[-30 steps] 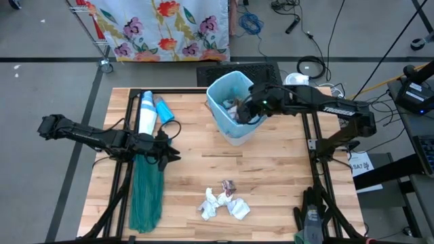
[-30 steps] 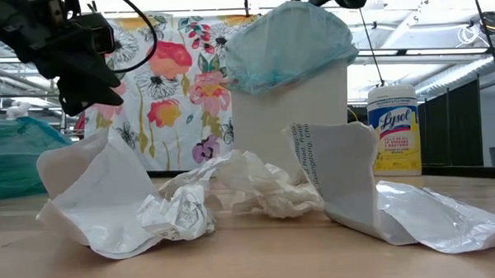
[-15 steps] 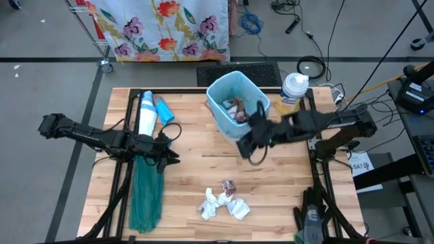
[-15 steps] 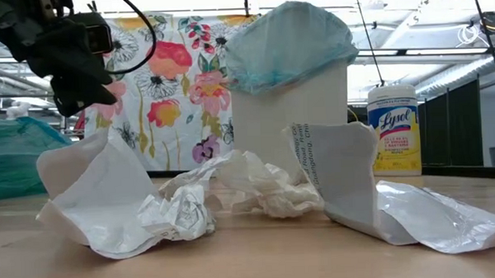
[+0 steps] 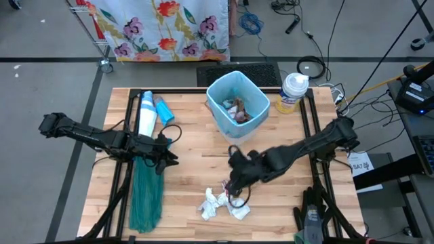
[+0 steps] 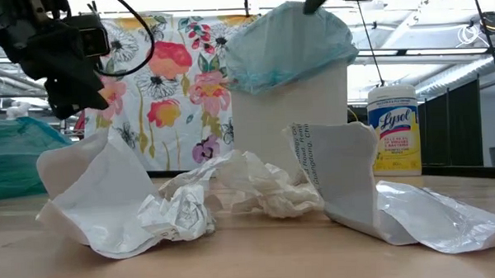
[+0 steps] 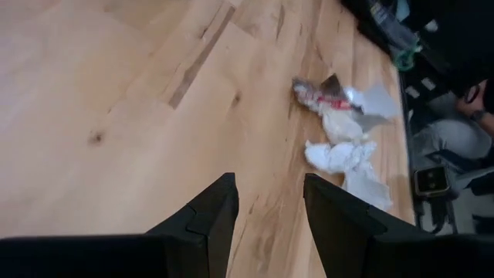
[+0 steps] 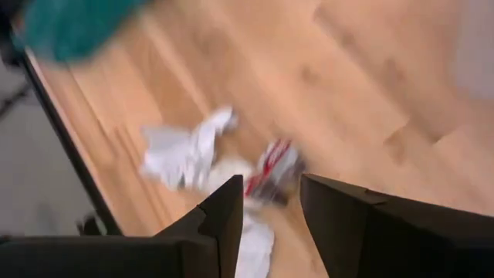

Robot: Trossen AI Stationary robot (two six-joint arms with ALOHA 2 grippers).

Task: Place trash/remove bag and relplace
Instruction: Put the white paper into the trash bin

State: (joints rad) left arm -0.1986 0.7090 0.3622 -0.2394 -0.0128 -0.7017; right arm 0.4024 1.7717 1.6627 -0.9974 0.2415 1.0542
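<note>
Both fingers of my right end effector [image 5: 234,184] stand apart, empty, poised above the trash [image 5: 224,202] (crumpled white paper scraps plus one red-marked bit) lying loose on the counter [image 5: 196,149]. My left end effector [image 5: 163,157] hangs released, holding nothing, beside the teal-green bag [image 5: 146,193]. More trash sits inside the pale-blue bag [image 5: 218,95] lining the bin.

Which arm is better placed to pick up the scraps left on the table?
Right. Its tool hangs open just above the scraps; the left tool waits off by the teal bag.
</note>
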